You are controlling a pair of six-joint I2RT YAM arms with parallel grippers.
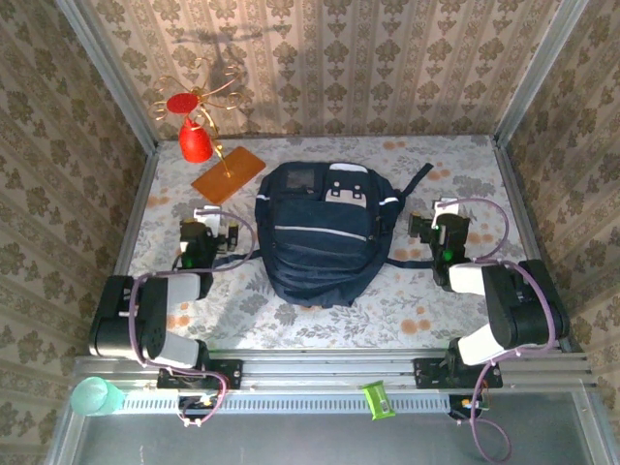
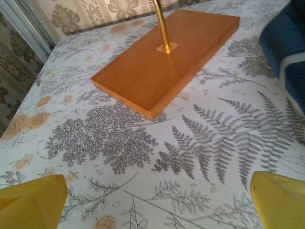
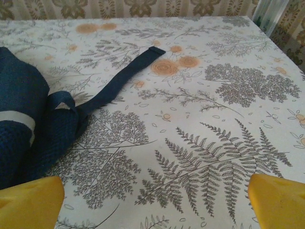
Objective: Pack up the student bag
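The bag (image 1: pixel 325 232) lies at the frame's centre on the table (image 1: pixel 426 310). The left gripper (image 2: pixel 157 202) and right gripper (image 3: pixel 155 202) flank it, both released, jaws wide apart.

Fern-print table (image 1: pixel 426 300) — student bag (image 1: pixel 325 232) flat at centre, wooden stand base (image 1: pixel 228 174) far-left.

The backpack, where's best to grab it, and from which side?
Probably the loose strap trailing off the backpack to the right: it's narrow, lies flat on the table, and the open right pincer sits beside it. Come from the right, pinching across its width.
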